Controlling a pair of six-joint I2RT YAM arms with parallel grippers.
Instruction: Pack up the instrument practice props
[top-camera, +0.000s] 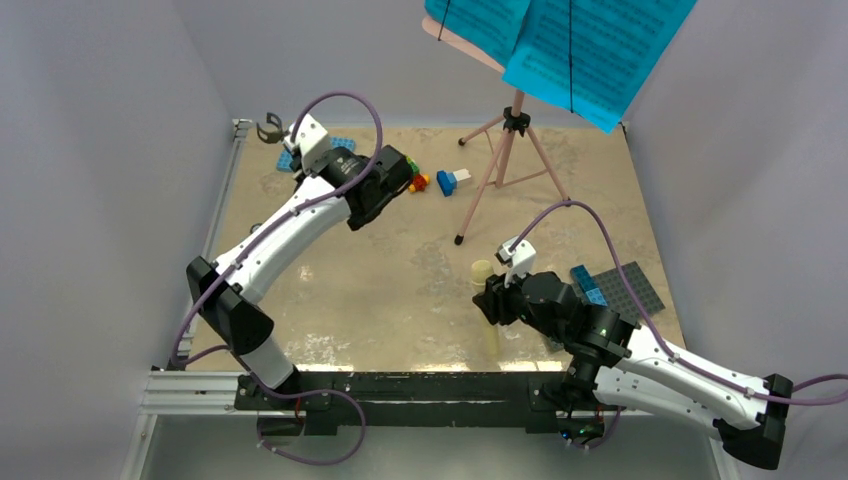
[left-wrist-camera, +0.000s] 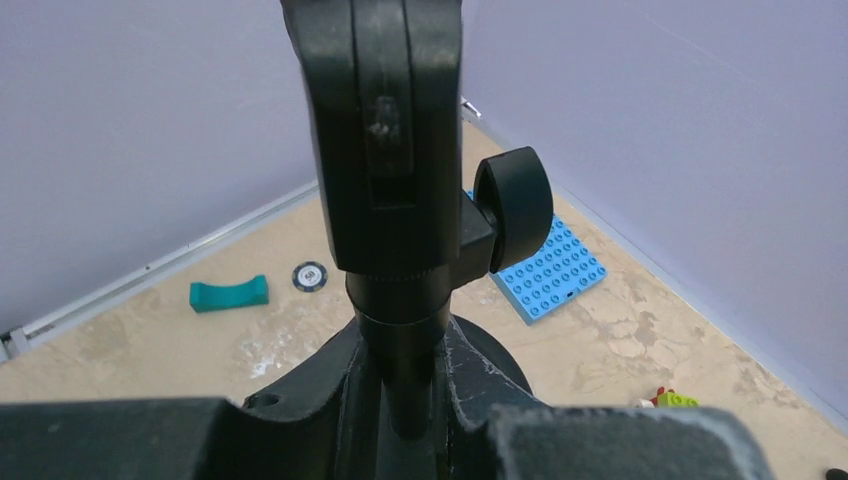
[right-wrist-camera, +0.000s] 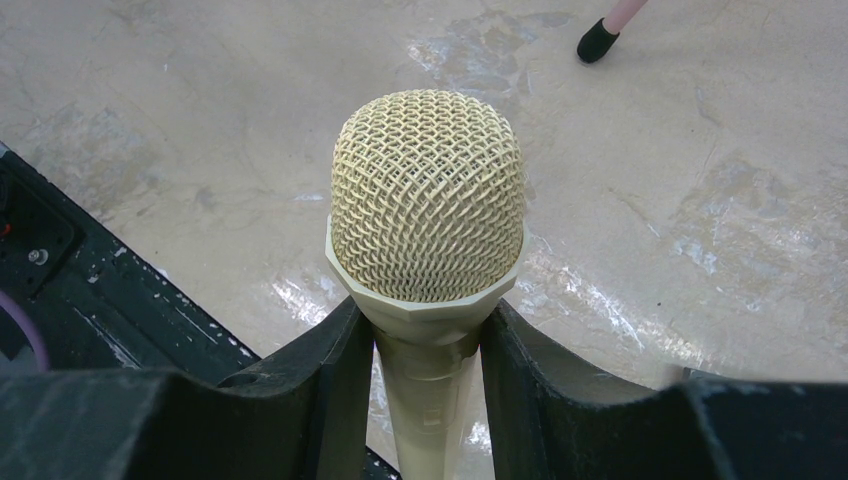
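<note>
Right now both arms are holding a prop each, while the pink tripod music stand (top-camera: 508, 150) is standing untouched at the back of the desk (top-camera: 400, 290) with the cyan sheet-music pages (top-camera: 575, 45) resting on its board.

Well to the left of the music stand, the left tool (left-wrist-camera: 398, 400) is clamping narrowly on the thin stem of the black mic stand (left-wrist-camera: 385, 150). The fingers are pinching high on the stem, under the clip and its side knob. That is probably so the top-heavy clip is staying upright and clear of the pads. Whether its round base is resting on the desk or hanging above it, I cannot tell. A blue baseplate (left-wrist-camera: 552, 270) and a teal curved piece (left-wrist-camera: 229, 293) are lying beyond it, and some toy bricks (top-camera: 418, 182) are sitting between it and the music stand.

Just in front of the music stand's nearest foot, the right tool (right-wrist-camera: 428, 370) is gripping the cream toy microphone (right-wrist-camera: 427, 200). The jaws are standing partly apart, one on each side of the handle just under the mesh head. The flared collar is sitting above the fingers, which would be helping to stop the microphone sliding down. It is being held roughly upright. A grey baseplate (top-camera: 630, 288) is lying to the right of this tool.

Judging by this, the two small props are being gathered first, and the music stand and its pages are waiting.
</note>
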